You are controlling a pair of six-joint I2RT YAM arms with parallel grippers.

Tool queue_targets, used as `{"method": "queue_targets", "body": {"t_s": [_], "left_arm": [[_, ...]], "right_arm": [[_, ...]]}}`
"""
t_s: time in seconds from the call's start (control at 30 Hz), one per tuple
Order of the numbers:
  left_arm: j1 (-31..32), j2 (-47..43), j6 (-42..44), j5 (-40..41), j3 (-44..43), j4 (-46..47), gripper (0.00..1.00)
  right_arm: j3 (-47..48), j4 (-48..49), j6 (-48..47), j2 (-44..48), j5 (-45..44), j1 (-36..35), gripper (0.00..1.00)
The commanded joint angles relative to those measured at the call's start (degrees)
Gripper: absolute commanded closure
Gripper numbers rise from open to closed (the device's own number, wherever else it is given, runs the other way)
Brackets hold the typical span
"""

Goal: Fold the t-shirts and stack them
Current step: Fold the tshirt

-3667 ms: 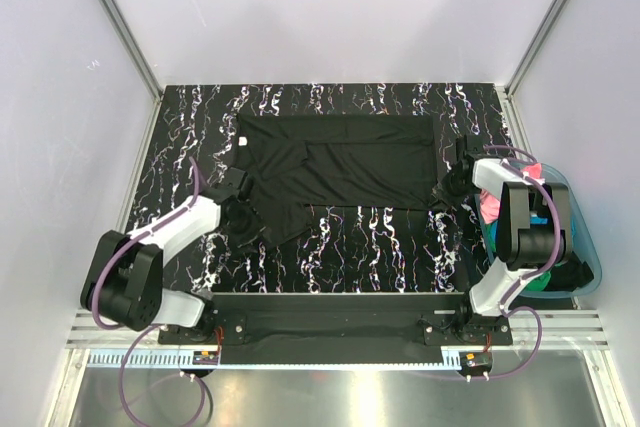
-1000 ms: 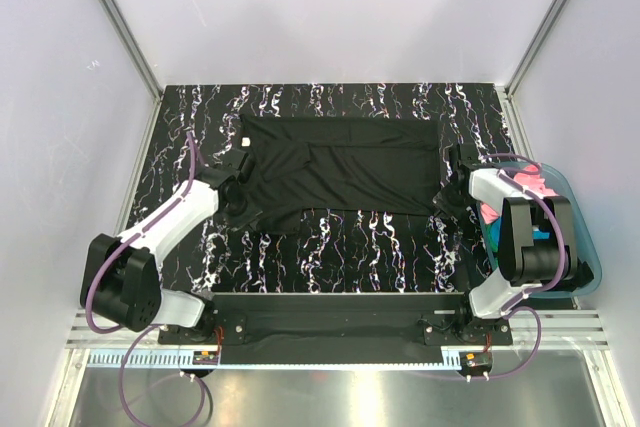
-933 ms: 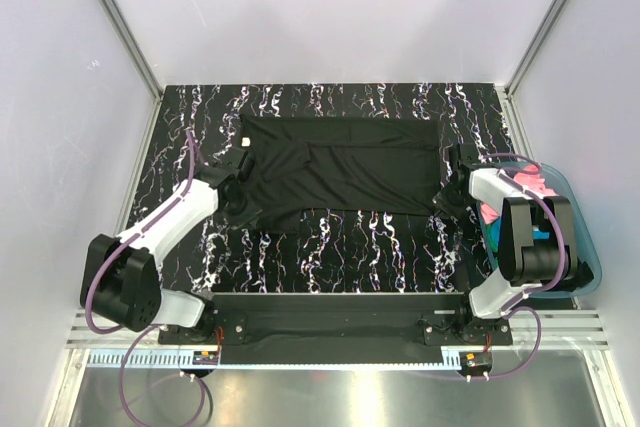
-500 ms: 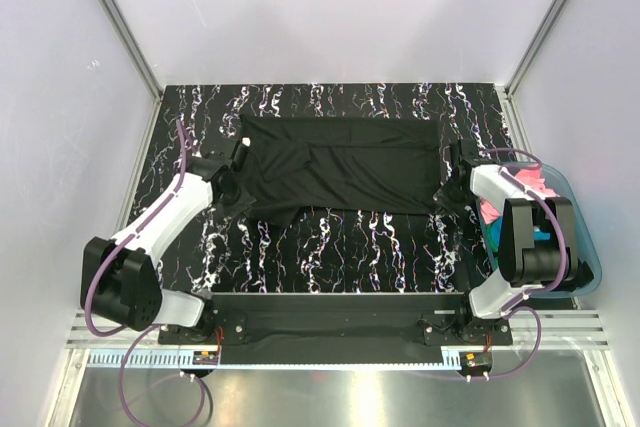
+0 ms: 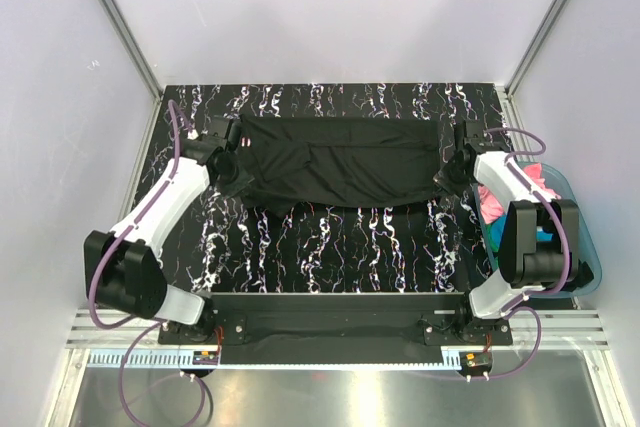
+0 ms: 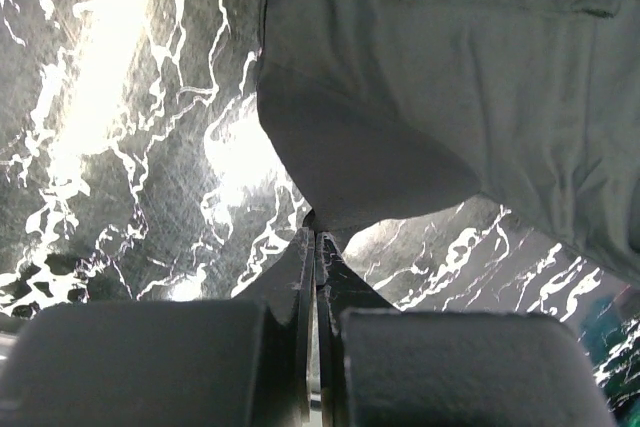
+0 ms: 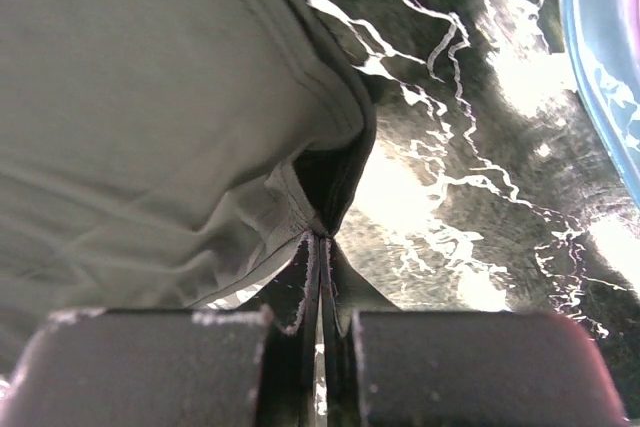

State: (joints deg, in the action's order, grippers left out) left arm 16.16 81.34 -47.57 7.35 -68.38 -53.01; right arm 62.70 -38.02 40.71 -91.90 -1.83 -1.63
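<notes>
Marbled black tabletop (image 5: 340, 247), white walls around. Your black t-shirt (image 5: 340, 157) lies spread as a wide band across the upper centre of the top view: mostly smooth, a few creases, one flap drooping at lower left. Left gripper (image 6: 312, 237) is clamped on its frame-left edge fold, right gripper (image 7: 322, 242) on its stitched frame-right corner. Pink t-shirt (image 5: 490, 209) sits in the teal tub (image 5: 590, 247), far right.

Pale walls (image 5: 330, 7), black white-veined table (image 5: 350, 247)
</notes>
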Motion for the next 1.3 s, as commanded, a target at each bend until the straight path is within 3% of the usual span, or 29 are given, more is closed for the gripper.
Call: {"method": "queue_targets", "body": {"t_s": [0.0,0.27,0.37,0.47,0.83,1.07,1.27], "left_arm": [[-2.01,2.06,1.87,-0.32,-4.47,2.39,1.0],[-6.32,9.88,3.89,-2.07,-14.75,3.09,1.0],[-6.85,11.47,4.68,-6.99,-15.2,8.26,1.0],[-6.93,14.1,4.42,-6.92,-16.69,10.3,1.0],[-9.21,30.45,10.04,-4.54,-39.62,3.62,1.0],[-11.77,36.78,10.48,-10.16,-43.94,6.43,1.0],[-12.3,39.24,11.27,-14.64,-45.0,8.72,1.0]], "right_arm": [[4.18,-1.35,-0.98,-0.12,1.21,-0.48,1.0],[13.49,-2.93,-2.83,-6.01,0.33,-0.48,1.0],[17.19,-2.67,-3.7,-8.38,0.86,-0.39,1.0],[20.79,-2.41,-4.93,-11.89,1.03,-0.39,1.0],[31.34,-4.25,-6.69,-22.88,1.12,0.31,1.0],[36.53,-6.27,-6.69,-26.31,0.42,0.66,1.0],[35.22,-5.49,-6.26,-26.31,-0.63,1.1,1.0]]}}
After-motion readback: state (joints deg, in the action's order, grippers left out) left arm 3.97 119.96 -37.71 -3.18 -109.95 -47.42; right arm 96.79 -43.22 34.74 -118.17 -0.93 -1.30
